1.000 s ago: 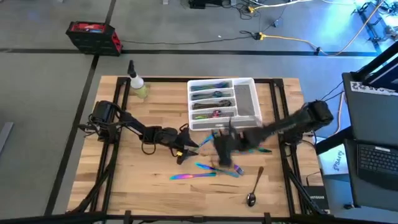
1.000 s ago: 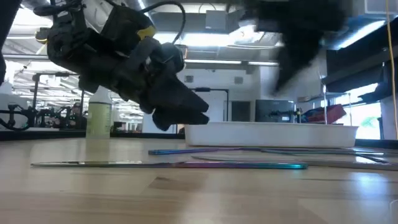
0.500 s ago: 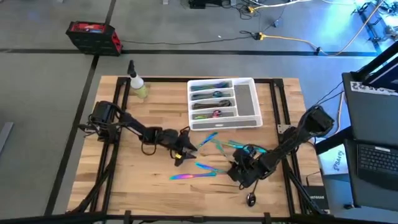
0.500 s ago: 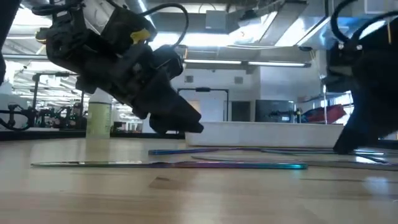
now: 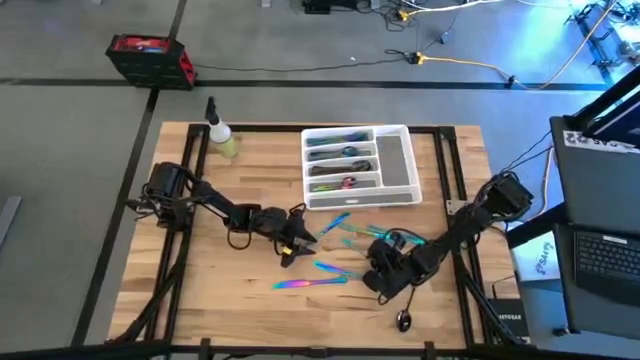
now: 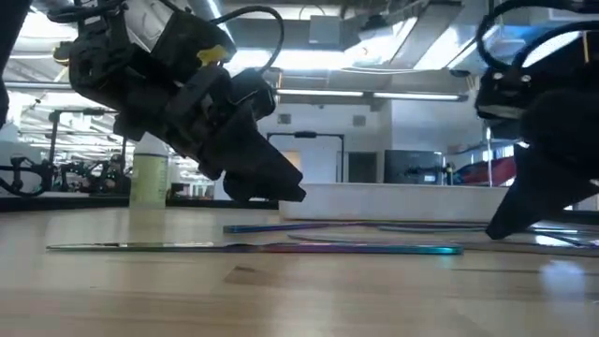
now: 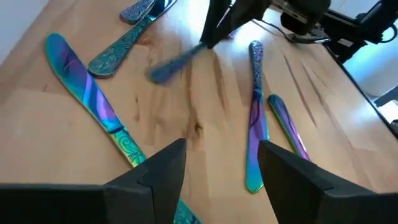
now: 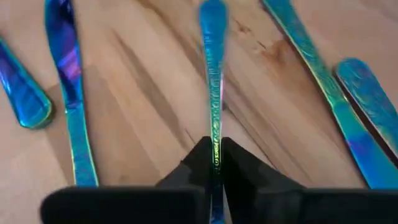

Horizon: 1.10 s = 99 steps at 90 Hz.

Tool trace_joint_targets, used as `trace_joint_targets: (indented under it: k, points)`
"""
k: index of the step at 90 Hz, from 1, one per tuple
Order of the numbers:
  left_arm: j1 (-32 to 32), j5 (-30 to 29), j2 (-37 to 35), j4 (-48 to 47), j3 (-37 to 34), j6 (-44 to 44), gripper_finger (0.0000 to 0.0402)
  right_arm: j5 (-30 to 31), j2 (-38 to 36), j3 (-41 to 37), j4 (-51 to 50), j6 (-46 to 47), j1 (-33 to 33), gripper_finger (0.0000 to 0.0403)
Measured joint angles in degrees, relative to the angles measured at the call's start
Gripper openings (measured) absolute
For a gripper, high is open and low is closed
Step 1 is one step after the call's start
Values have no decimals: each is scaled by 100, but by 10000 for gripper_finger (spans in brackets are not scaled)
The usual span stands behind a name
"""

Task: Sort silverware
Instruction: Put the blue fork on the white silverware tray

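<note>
Several iridescent pieces of silverware [image 5: 335, 268] lie flat on the wooden table, in front of the white tray [image 5: 395, 165] that holds more of them. A knife [image 7: 93, 102] and two slim pieces [image 7: 256, 118] lie ahead of my left gripper [image 7: 217, 171], which hovers open just above the wood [image 5: 300, 240]. Toward the near edge, my right gripper [image 5: 378, 278] is low over the table and shut on one teal piece [image 8: 213, 74]. A darker spoon [image 5: 405, 320] lies near the front edge. My right gripper pinches a slim teal piece between its two fingers on its embossed shaft [image 8: 214, 146]. The piece runs straight out ahead of the fingers to a rounded end [image 8: 212, 15]. The fingers hide its other end. Whether it is clear of the table, I cannot tell.
A small spray bottle [image 5: 222, 138] stands at the far left of the table. Black frame rails run along the table's edges. More teal and purple pieces [image 8: 68, 93] lie on both sides of my right gripper.
My right gripper has swung from beside the tray toward the table's near edge and come down to the wood among the loose pieces. My left gripper has tipped its fingers a little lower and otherwise stayed in place.
</note>
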Motion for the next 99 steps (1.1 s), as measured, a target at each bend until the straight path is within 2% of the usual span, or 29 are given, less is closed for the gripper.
trace_joint_targets:
  k: [16, 34, 44, 54, 65, 78, 85, 99]
  points:
    - [2, -31, 0, -1, -2, -2, 186, -121, -567, 544, -270, -1391, -511, 5]
    - [2, -136, 0, 5, 0, -10, 186, -35, -1627, 1426, -1942, -3152, -1451, 4]
    - [2, -160, 0, 3, 0, -3, 186, -153, -2199, 1812, -2294, -4693, -2465, 3]
    - [2, -199, 0, 39, 0, 179, 186, -1023, -2377, 2100, -2257, -6276, -3940, 2]
    - [-111, -684, 0, 165, 0, 608, 186, -2187, -2063, 2352, -1888, -8074, -5281, 1]
    - [-373, -1695, 0, 233, 2, 1450, 186, -3194, -1349, 2931, -1925, -9109, -6294, 1]
    - [-473, -1944, 0, 267, 3, 1642, 186, -3636, -872, 3288, -2022, -9590, -6626, 1]
    - [-516, -1964, 0, 164, 2, 1507, 186, -3931, 201, 4166, -2332, -10460, -6884, 0]
